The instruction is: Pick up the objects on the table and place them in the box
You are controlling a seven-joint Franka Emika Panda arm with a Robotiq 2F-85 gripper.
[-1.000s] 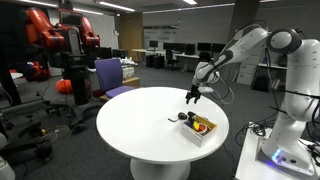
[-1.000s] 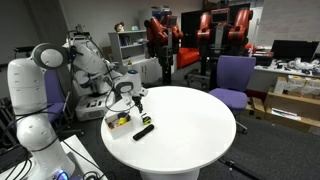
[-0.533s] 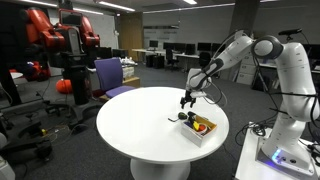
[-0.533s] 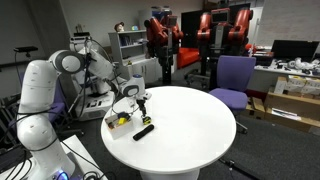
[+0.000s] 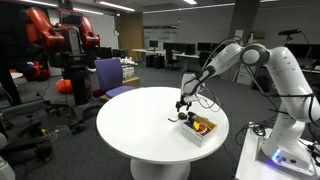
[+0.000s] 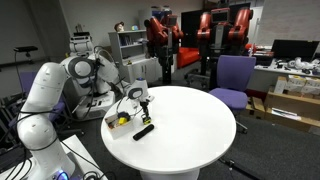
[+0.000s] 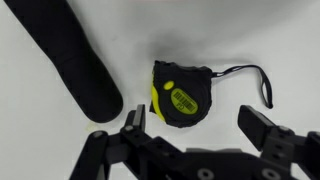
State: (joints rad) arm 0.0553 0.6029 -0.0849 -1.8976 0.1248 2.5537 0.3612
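Below, two objects (image 7: 180, 95) on table (image 7: 260, 40)

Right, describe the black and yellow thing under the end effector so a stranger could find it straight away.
Start at the round white table and go to the small box near its edge, then look at the tabletop beside that box, below the open end effector. There lies a tape measure: squat, black, with a yellow label and thin wrist loop, unlike the long plain black object beside it.
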